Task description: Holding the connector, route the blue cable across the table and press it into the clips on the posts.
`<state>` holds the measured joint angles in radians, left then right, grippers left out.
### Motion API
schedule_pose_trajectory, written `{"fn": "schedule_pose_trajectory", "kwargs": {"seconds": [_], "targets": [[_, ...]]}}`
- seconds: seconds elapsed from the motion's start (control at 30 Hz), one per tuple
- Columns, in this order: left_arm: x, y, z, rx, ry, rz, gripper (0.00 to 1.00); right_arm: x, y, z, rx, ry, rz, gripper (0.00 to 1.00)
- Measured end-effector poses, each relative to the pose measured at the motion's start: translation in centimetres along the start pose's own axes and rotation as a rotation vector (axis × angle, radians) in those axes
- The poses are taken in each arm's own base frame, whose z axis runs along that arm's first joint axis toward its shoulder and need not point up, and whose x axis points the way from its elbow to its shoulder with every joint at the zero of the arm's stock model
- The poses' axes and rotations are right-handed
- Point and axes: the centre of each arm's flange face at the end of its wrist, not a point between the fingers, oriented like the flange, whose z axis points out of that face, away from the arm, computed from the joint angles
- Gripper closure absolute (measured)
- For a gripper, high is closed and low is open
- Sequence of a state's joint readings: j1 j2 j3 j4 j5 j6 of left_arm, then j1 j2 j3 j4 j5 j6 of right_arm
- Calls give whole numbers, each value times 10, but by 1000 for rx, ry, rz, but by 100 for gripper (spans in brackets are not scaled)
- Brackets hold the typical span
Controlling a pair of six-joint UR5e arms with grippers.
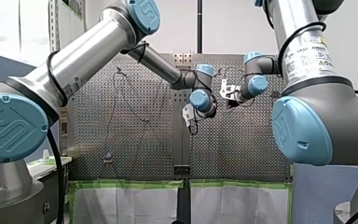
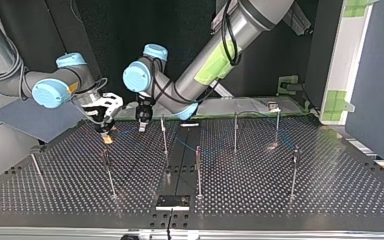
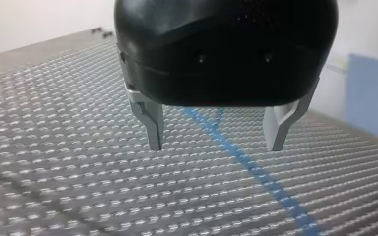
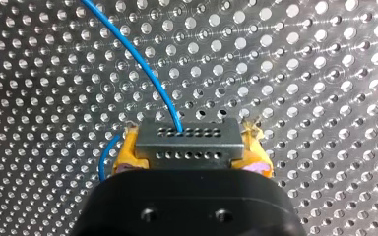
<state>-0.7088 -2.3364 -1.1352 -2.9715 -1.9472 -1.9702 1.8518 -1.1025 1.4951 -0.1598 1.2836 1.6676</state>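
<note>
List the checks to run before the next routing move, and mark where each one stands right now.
1. Grip: connector clamped between the right gripper yellow pads: ok.
2. Exit: blue cable leaves the connector in a smooth curve: ok.
3. Free arm: left gripper open and empty: ok.
4. Slack: cable runs below the left gripper, not caught by it: ok.
5. Targets: posts stand upright: ok.
6. Cable seated on any post: cannot tell, too small.

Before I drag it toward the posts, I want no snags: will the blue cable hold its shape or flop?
Probably floppy: the blue cable leaves the connector in a loose arc and lies slack on the table. Thin, so likely light, trailing behind my right gripper rather than pushing ahead. It could snag on a post.
</note>
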Motion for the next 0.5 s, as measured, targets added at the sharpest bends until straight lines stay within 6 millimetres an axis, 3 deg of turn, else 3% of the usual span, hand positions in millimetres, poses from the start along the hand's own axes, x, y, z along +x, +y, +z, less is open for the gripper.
{"fn": "schedule_pose_trajectory", "kwargs": {"seconds": [0.17,0.37,0.5], "targets": [[-11,-6,9,8,-28,-18,0,0,0,0,1,0,0,100],[12,-9,20,26,1,-16,0,0,0,0,4,1,0,100],[15,-8,26,25,-2,-25,0,0,-1,0,14,1,-1,100]]}}
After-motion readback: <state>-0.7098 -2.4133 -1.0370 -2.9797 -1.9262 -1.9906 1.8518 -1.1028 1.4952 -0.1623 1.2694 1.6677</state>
